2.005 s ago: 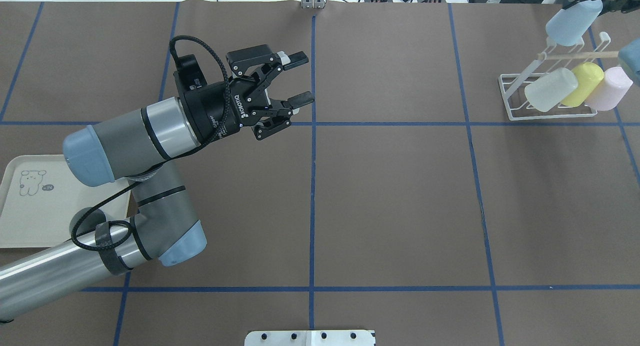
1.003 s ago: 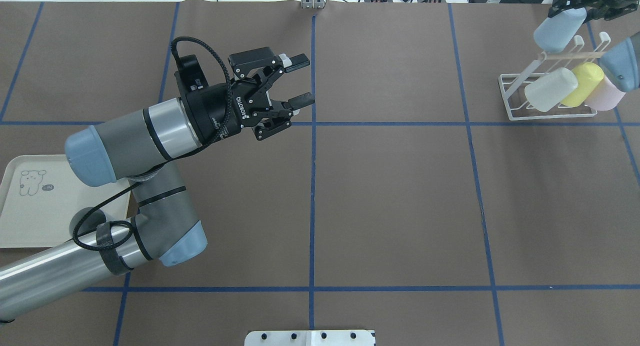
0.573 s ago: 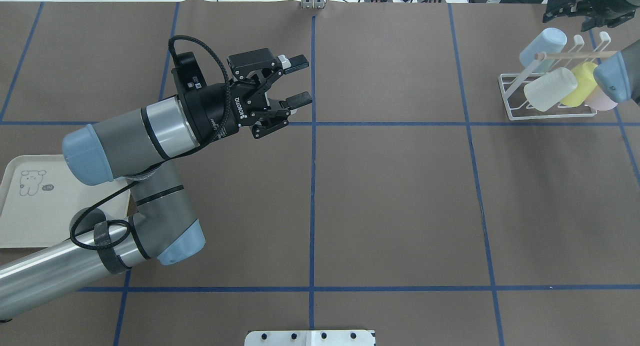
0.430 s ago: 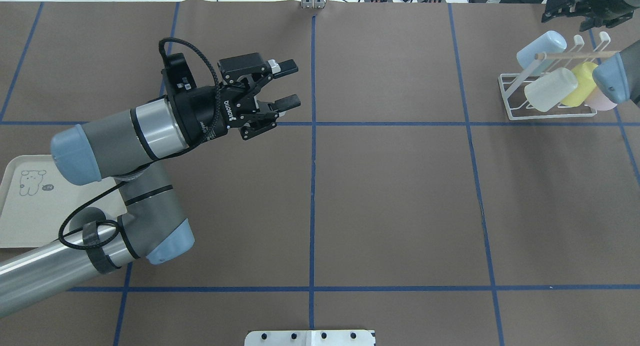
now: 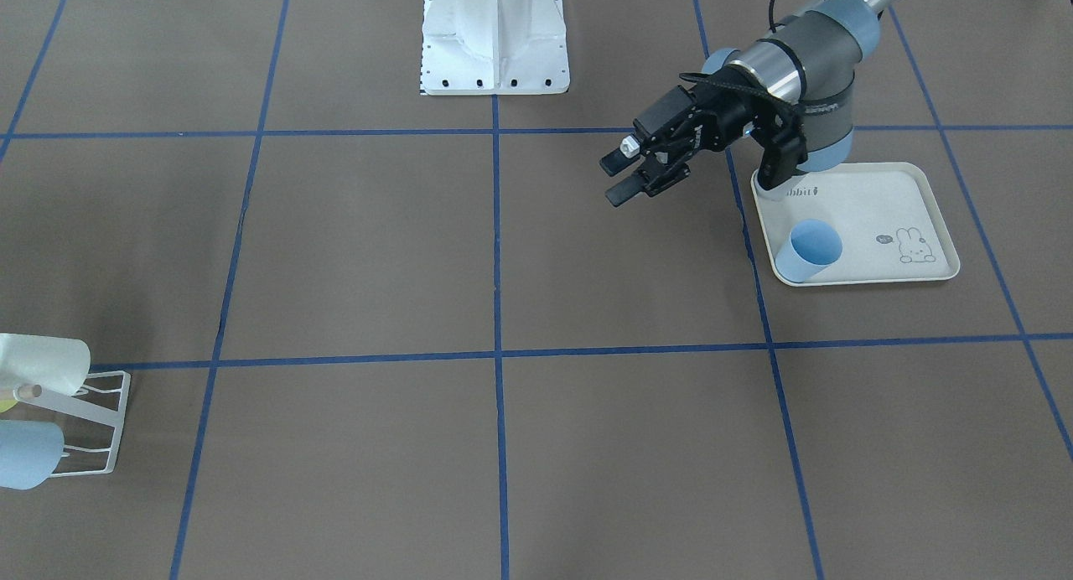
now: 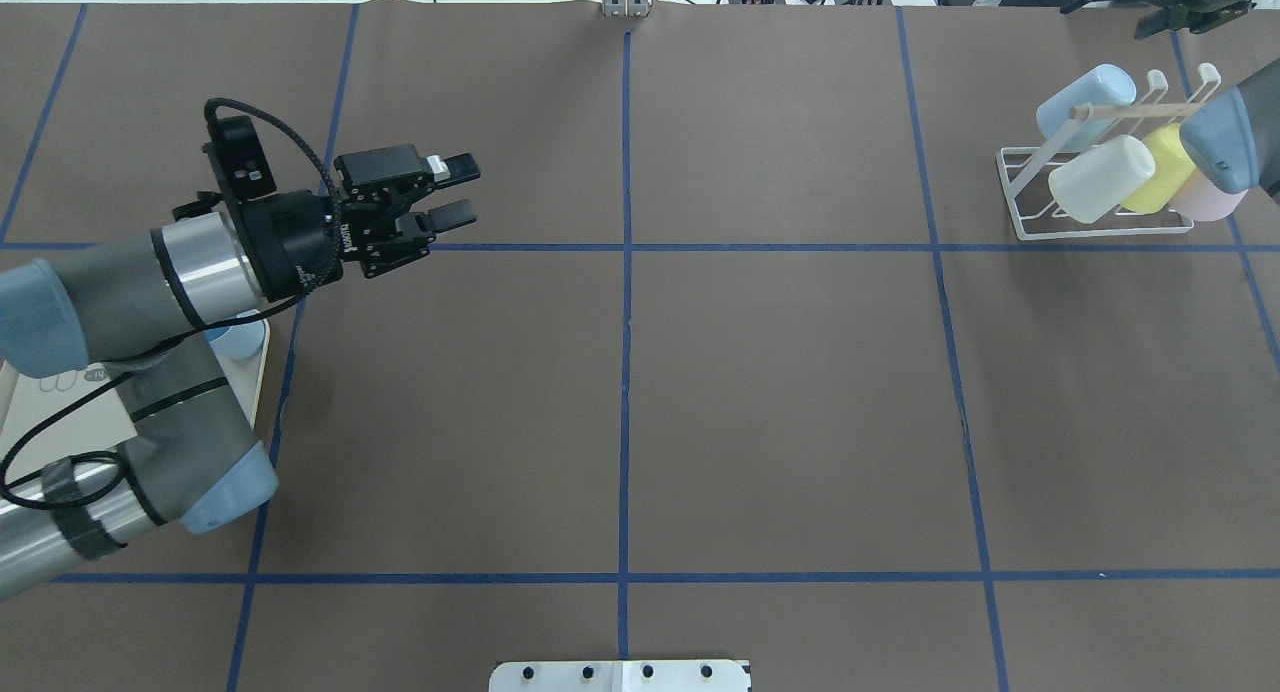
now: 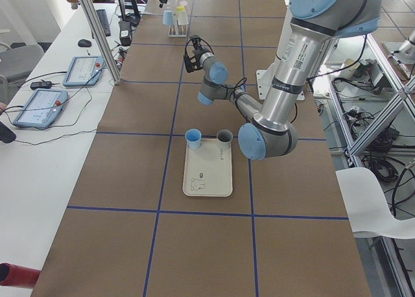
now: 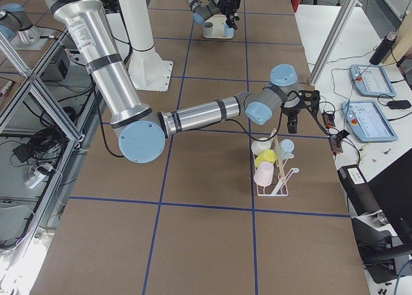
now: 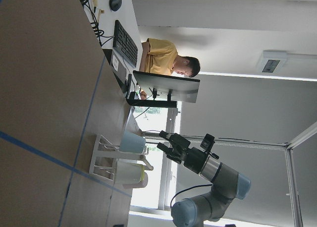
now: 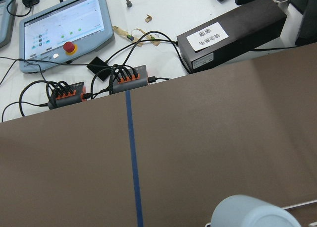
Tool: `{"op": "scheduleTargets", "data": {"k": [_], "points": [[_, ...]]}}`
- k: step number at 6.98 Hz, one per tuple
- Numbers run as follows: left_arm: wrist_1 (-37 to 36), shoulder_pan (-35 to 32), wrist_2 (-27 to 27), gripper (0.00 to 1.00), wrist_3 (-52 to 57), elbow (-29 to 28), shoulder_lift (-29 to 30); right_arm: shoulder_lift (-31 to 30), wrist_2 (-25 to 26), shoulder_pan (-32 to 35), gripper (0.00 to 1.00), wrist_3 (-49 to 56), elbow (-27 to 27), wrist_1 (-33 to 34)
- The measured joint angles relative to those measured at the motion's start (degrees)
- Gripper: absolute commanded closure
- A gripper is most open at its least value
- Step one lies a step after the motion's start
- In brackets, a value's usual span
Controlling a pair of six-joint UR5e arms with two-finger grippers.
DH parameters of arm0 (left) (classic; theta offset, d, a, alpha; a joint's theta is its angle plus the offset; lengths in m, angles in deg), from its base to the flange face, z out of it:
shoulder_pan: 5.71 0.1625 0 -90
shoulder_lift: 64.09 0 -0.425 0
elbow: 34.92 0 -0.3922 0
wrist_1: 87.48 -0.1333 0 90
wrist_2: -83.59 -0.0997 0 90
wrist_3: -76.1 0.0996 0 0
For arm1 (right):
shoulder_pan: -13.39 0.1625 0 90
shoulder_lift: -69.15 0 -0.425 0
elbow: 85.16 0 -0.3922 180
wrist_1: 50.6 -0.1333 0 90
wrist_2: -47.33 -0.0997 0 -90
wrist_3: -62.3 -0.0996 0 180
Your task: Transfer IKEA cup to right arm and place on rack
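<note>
Since the right pincer (image 9: 162, 140) hangs with its jaws apart and nothing between them, just beyond the far right corner of the bench (image 6: 780, 392), the hand-over and the placing both look finished. The pale blue IKEA cup (image 6: 1085, 97) sits mouth-down on the far peg of the white wire rack (image 6: 1020, 187), free of any grip. Beside it on the same rack are a white cup (image 6: 1100, 177), a yellow cup (image 6: 1165, 167) and a pink cup (image 8: 264, 174).

Over on the left, the left pincer (image 6: 465, 189) is also parted and empty, raised above the bench just right of the cream rabbit-print tray (image 5: 888, 203). A second blue cup (image 5: 806, 251) stands upright on that tray's corner; if another round is wanted, that would likely be the next pick.

Two seconds ago the right pincer was clamped on the pale blue cup above the rack; it has since let go and drawn back toward the far edge. The left arm has meanwhile pulled back leftward from the bench's centre line toward the tray, its jaws a little closer together.
</note>
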Motion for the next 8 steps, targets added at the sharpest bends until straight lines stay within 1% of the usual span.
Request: {"op": "scheduleTargets", "data": {"k": [1, 2, 3, 4, 6, 7, 8], "points": [[-9.63, -1.1, 0.05, 0.33, 7.94, 6.69, -6.02, -0.44, -0.58, 0.01, 0.0, -0.97, 1.75, 0.09], [-22.3, -2.82, -0.08, 0.33, 16.19, 13.98, -10.89, -0.79, -0.7, 0.0, 0.0, -2.08, 2.91, 0.05], [-34.12, -4.8, -0.31, 0.34, 23.2, 19.06, -13.34, -0.96, -0.89, -0.01, 0.0, -2.57, 3.33, -0.01], [-42.14, -5.97, -0.31, 0.35, 27.75, 21.82, -15.14, -1.35, -2.17, 0.05, 0.0, -2.74, 3.76, -0.01], [-49.97, -6.6, 0.96, 0.34, 32.22, 23.27, -20.7, -4.24, -5.26, 1.03, 0.0, -1.59, 5.18, -0.35], [-52.74, -6.72, 3.93, 0.33, 35.91, 23.33, -24.2, -5.09, -6.1, 2.08, 0.0, 0.65, 5.72, -0.23], [-54.08, -6.89, 8.23, 0.31, 40.3, 23.51, -27.89, -5.15, -6.53, 2.59, 0.0, 2.97, 5.92, -0.02]]}}
